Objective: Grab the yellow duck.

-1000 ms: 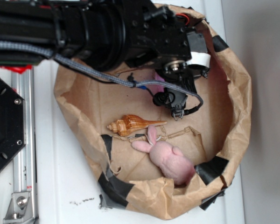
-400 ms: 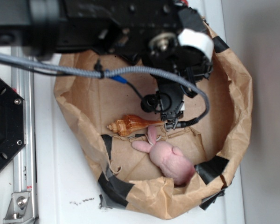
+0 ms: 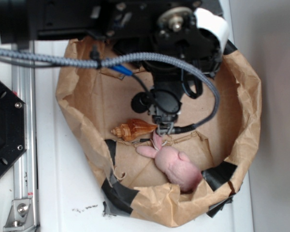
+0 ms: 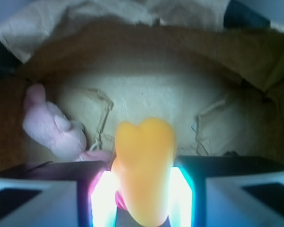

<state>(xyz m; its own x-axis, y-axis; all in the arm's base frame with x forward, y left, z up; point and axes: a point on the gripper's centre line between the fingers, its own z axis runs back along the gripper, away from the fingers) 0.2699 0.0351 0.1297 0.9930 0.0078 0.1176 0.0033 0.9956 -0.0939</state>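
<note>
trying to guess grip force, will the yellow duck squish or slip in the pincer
The yellow duck sits between the pincer fingers in the wrist view. Its rounded, smooth-looking body suggests hollow rubber, so it probably squashes a little and is light. The curved sides could let it slide or pop out if squeezed hard. It is blurred, so surface grip is uncertain.

My gripper is now lower and more left than before. It reaches the pink bunny's ear and the seashell's tip.

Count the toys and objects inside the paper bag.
3: the yellow duck between the hand's fingers, a pink plush bunny by the near wall, a seashell left of it. The arm may hide others.
</note>
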